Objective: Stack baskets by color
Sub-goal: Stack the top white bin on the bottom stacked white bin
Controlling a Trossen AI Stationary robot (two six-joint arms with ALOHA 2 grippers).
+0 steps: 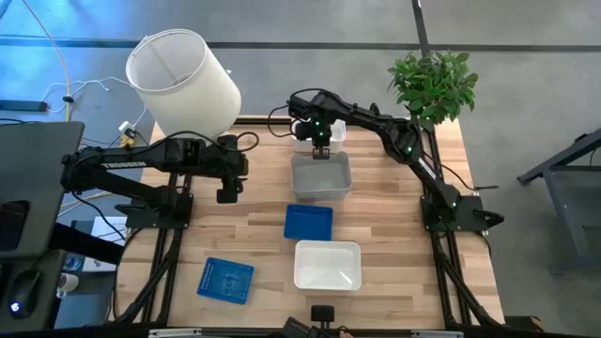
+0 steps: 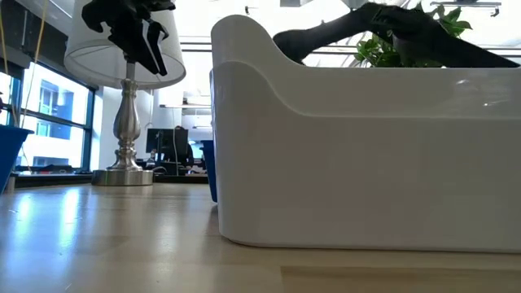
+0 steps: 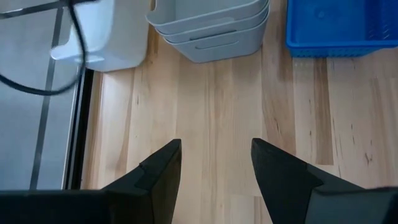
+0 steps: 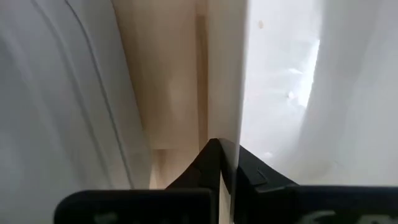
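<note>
The right gripper (image 1: 320, 143) is clenching the rim of a white basket (image 1: 331, 130) at the far edge, behind the clear-grey stack (image 1: 321, 176); next, lifting it toward the near white basket (image 1: 328, 265); the left gripper (image 1: 226, 192) is hanging released

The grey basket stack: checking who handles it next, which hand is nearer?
Right. The right hand sits at the far rim of the grey basket stack, shut on a white basket's wall; the left hand hangs open, well aside.

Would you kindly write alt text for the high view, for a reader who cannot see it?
The right gripper is shut on the wall of a white plastic basket behind a stack of clear-grey plastic baskets. The left gripper hangs open above the wooden table, which also holds two blue perforated baskets and another white basket.
</note>
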